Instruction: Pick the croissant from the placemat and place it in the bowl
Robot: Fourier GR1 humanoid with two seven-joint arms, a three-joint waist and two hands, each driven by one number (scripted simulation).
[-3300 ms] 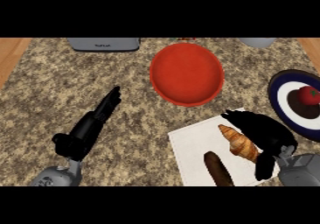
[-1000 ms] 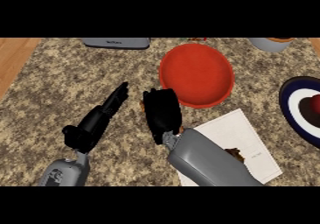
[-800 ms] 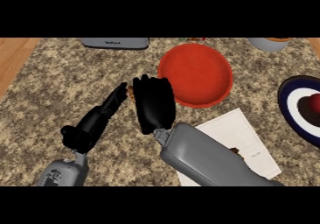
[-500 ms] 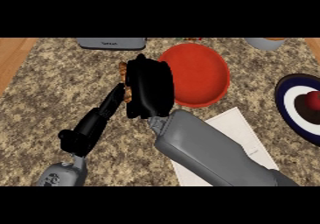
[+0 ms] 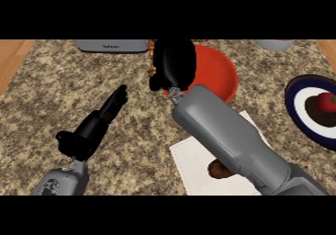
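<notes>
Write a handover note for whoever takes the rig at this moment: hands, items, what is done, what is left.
Right hand: curled round the croissant, at the left rim of the red bowl.
Left hand: open, resting over the counter at left.
Placemat: the croissant is off it; a brown item remains.
Done: pick-up.
Left: move over the bowl and release.

golden croissant [image 5: 152,58] mostly hidden in right hand [image 5: 174,62], above red bowl's [image 5: 221,78] left rim; white placemat [image 5: 201,167] below.
</notes>
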